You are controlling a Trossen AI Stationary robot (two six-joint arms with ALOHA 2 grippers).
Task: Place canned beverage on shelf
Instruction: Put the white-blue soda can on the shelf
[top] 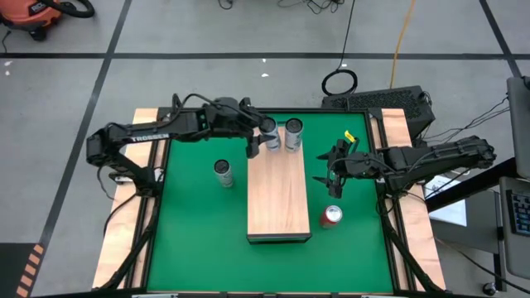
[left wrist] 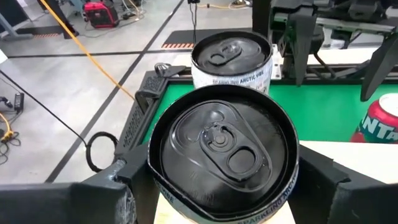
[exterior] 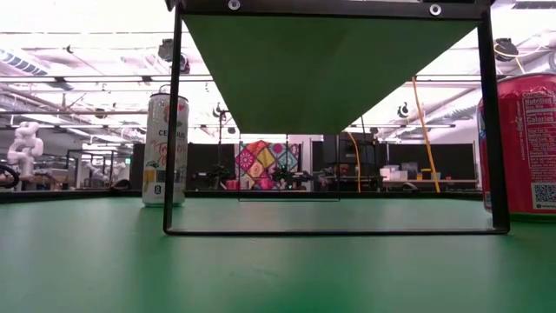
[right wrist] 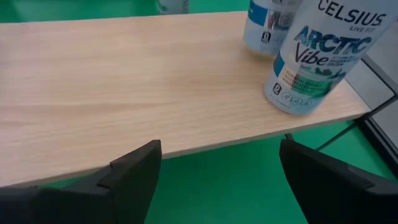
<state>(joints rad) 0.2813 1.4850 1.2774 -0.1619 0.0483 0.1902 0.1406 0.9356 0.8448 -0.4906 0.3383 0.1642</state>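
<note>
The light-wood shelf (top: pixel 277 199) stands mid-table; the low view shows its underside (exterior: pixel 330 69) on thin black legs. Two white-and-blue cans stand upright on the shelf's far end: one (top: pixel 293 135) stands free, and my left gripper (top: pixel 263 139) is letting go of the other (left wrist: pixel 224 155). My right gripper (top: pixel 334 178) is open and empty beside the shelf's right edge (right wrist: pixel 186 143). A white can (top: pixel 223 172) stands on the green tabletop left of the shelf, and a red can (top: pixel 332 217) stands right of it. My left gripper is letting go of the black-topped can, its two fingers opening around the upper wall (left wrist: pixel 155 174), one on each side. The fingers come level from the table's left side. The can is upright, and its base (right wrist: pixel 264 37) rests on the shelf's far end.
The free can (left wrist: pixel 231 59) stands close beside the one being let go, toward the right. The near part of the shelf (top: pixel 279 219) is bare wood. The white can (exterior: pixel 165 148) and the red can (exterior: pixel 521 143) flank the shelf. Wooden rails (top: pixel 141 199) edge the table.
</note>
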